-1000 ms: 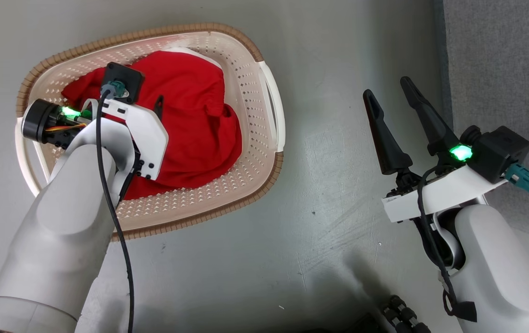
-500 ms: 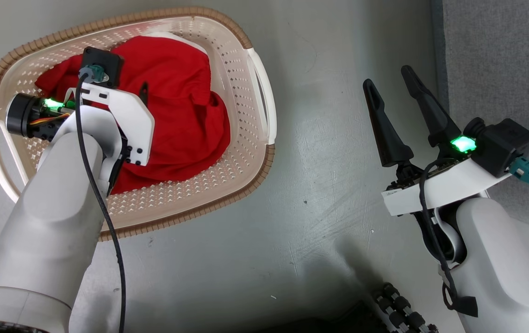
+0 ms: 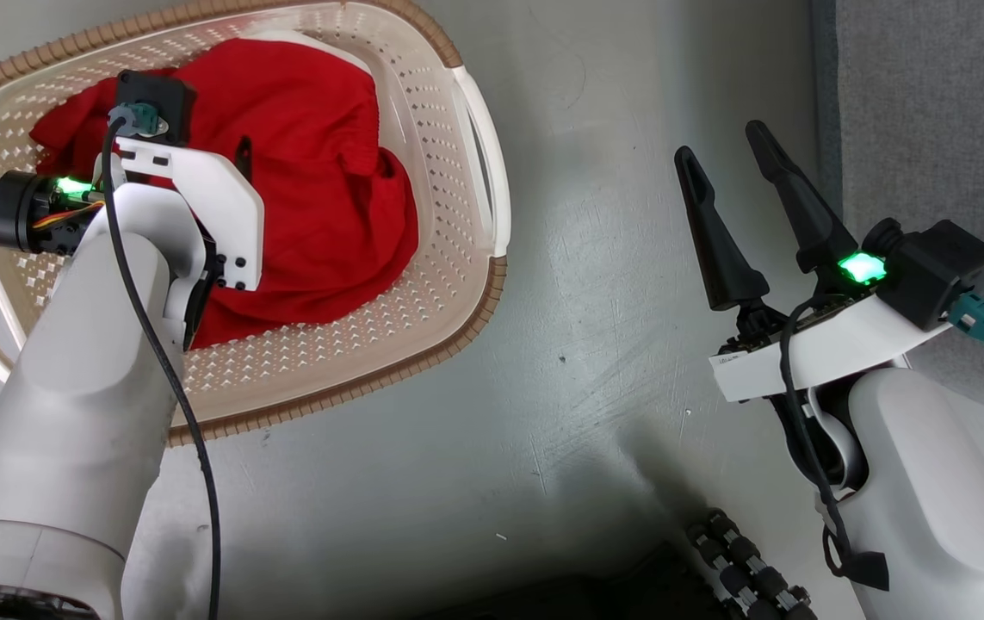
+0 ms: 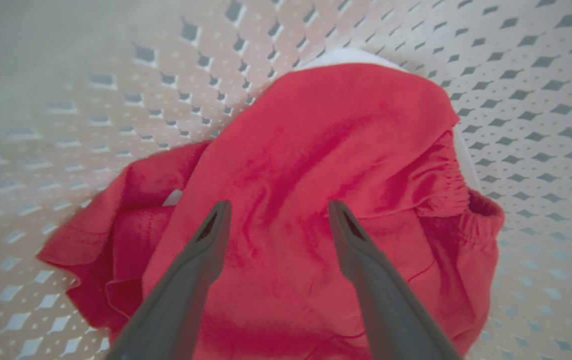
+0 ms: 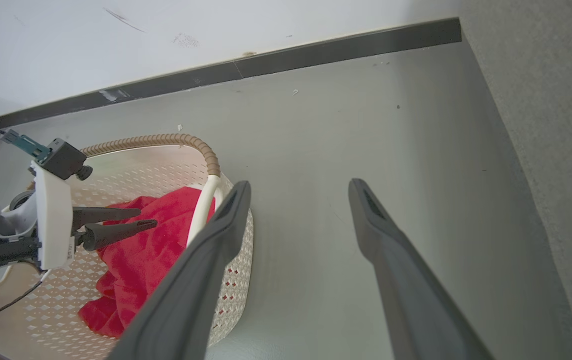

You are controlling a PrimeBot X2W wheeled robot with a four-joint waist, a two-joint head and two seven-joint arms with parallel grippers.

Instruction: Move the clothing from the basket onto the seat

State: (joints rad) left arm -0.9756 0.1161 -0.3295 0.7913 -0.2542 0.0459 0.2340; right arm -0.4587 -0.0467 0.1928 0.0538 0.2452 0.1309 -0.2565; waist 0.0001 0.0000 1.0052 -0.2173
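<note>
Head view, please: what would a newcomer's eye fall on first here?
The bright red soft clothing heaped in the oval cream perforated plastic basket at upper left stands out first. The left tool hangs open directly over it, while the right tool stands open above the grey floor beside the grey woven sofa.

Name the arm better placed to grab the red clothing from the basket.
Left. The left gripper hangs open over the basket, its fingers pointed at the clothing. The right gripper, also open, is over the floor beside the basket.
</note>
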